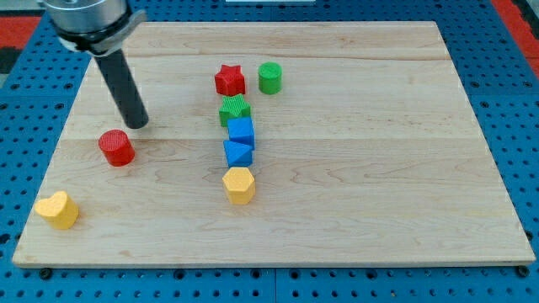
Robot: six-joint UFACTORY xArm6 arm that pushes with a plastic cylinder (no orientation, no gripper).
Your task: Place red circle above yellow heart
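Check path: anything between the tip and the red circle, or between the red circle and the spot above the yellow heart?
Nothing visible. My tip sits just above-right of the red circle, no block between. The board from there to above the yellow heart holds no other block.

A pale wooden board of joined planks (354, 168) fills most of the view, evenly lit. Around it lies a blue perforated metal surface (514, 109) — red patches (17, 29) show at the view's top corners.
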